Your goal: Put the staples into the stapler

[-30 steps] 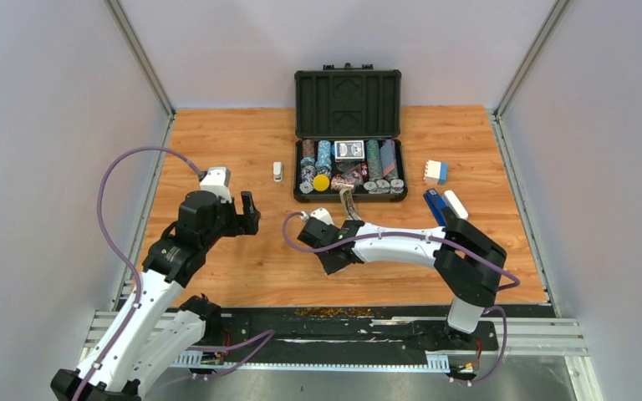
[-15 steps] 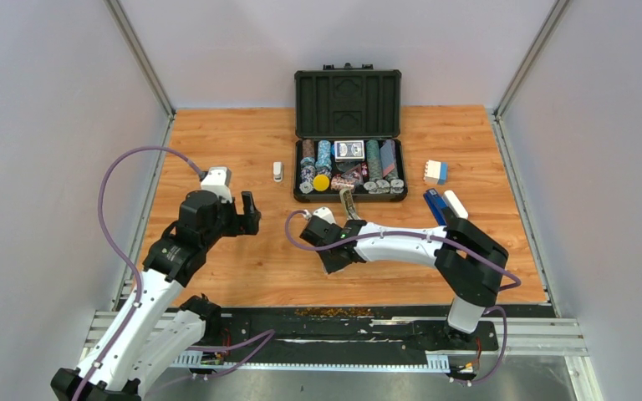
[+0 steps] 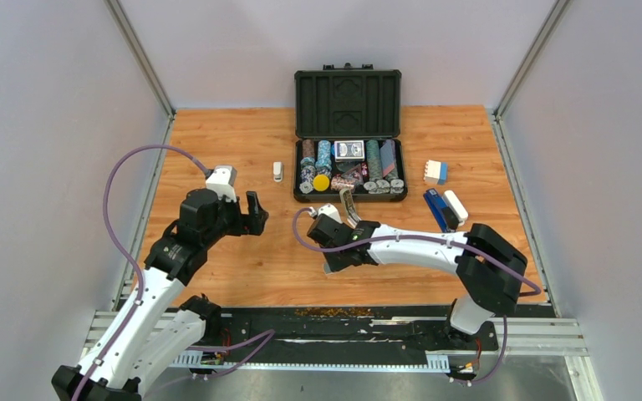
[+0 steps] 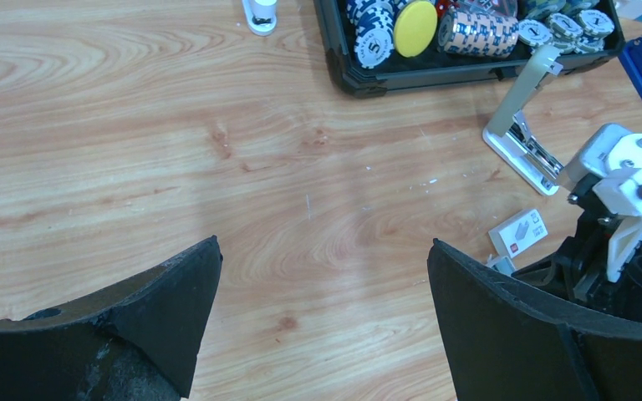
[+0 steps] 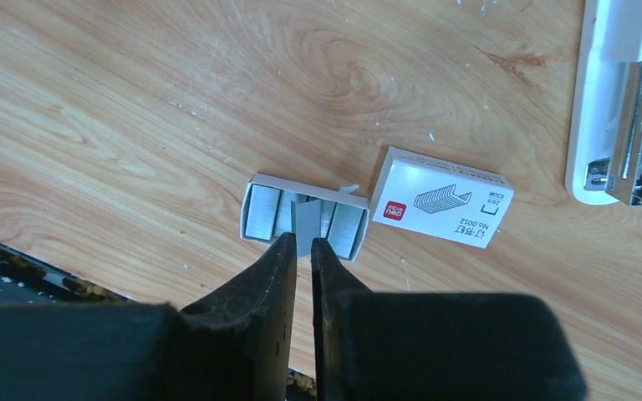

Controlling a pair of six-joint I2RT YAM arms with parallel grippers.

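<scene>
Right claw point(image 5: 301, 244): fingers pressed together on a thin grey strip of staples point(image 5: 261, 213), tips down at the tray point(image 5: 288, 183).
Staples: packed in the small white tray, which lies open on the desk point(image 3: 242, 142) near its front middle. The printed sleeve point(image 5: 440, 198) lies just beside the tray, not quite touching.
Stapler point(image 4: 524, 92): hinged open, top arm tilted up and base flat on the wood. It sits between the tray and the black chip case point(image 3: 349, 104) (metal channel showing in the right wrist view).
Left claw point(image 4: 319, 251): fingers wide apart, hovering over bare wood well left of the stapler.
Blue stapler point(image 3: 436, 207): lies to the right of the case, apart from the tray.
</scene>
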